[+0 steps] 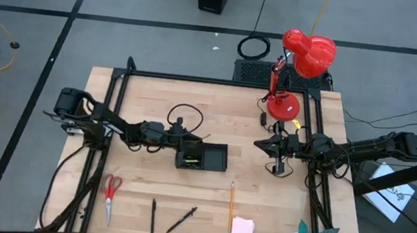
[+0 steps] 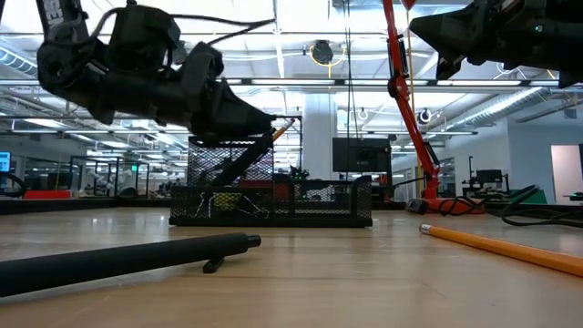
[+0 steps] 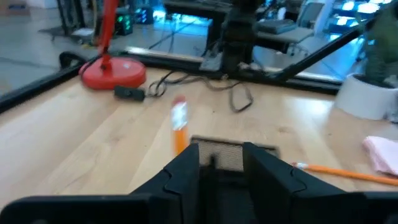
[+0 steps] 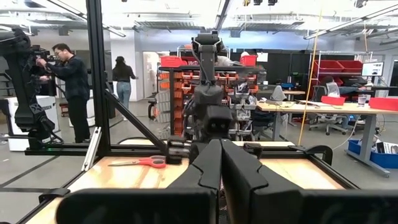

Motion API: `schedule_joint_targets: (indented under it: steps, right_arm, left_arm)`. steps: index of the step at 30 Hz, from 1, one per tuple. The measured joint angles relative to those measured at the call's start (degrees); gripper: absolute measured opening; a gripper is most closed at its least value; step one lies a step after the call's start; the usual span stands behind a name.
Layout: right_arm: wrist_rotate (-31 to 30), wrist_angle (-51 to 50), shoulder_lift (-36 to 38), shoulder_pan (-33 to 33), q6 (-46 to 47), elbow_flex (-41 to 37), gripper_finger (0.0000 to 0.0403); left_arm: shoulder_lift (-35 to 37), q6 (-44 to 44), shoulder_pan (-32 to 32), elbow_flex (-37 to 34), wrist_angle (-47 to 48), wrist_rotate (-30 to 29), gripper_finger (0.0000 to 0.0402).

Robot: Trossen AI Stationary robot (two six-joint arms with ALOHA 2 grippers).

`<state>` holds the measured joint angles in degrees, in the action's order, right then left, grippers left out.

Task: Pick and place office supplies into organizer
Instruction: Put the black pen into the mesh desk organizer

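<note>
Wooden desk (image 1: 155, 111) below, left claw (image 1: 183, 142) hangs over the organizer (image 1: 212, 159) at mid-desk, fingers parted, seemingly around an orange pencil (image 3: 179, 127) tilting into the taller compartment. Right claw (image 1: 261, 143) waits pinched shut, empty. Scissors (image 1: 110, 191) and another pencil (image 1: 231, 206) lie near the front edge.

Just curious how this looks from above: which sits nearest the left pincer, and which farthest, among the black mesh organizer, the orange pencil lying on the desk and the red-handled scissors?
Seen from the high view, from the left pincer:
1. Black mesh organizer, right beneath and beside it.
2. Orange pencil, toward the front right.
3. Red-handled scissors, near the front left corner.
</note>
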<state>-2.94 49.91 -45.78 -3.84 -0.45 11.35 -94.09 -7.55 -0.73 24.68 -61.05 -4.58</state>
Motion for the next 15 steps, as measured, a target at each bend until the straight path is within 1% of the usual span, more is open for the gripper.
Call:
schedule_joint_targets:
  steps: [2, 4, 6, 9, 12, 13, 15]
  right_arm:
    - [0.0, 0.0, 0.0, 0.0, 0.0, 0.0, 0.0004]
    - [0.0, 0.0, 0.0, 0.0, 0.0, 0.0, 0.0004]
    - [0.0, 0.0, 0.0, 0.0, 0.0, 0.0, 0.0004]
    - [0.0, 0.0, 0.0, 0.0, -0.1, 0.0, 0.0004]
    - [0.0, 0.0, 0.0, 0.0, 0.2, 0.0, 0.0004]
    - [0.0, -0.1, 0.0, 0.0, 0.2, 0.0, 0.0004]
    - [0.0, -0.1, 0.0, 0.0, 0.2, 0.0, 0.0004]
  left_arm:
    - [3.1, 1.0, -1.1, 1.1, 3.9, -0.8, 0.0121]
    - [7.4, 0.9, -2.6, 2.6, 11.3, -4.0, 0.0119]
    - [11.4, -0.5, -4.4, 5.9, 22.2, -8.2, 0.0118]
    - [16.2, -4.3, -8.0, 13.9, 44.9, -13.8, 0.0118]
    - [16.8, -12.5, -13.8, 23.3, 68.1, -19.7, 0.0118]
    - [16.1, -16.3, -16.0, 26.2, 74.3, -21.0, 0.0118]
    - [13.5, -25.7, -20.0, 31.3, 83.3, -21.2, 0.0118]
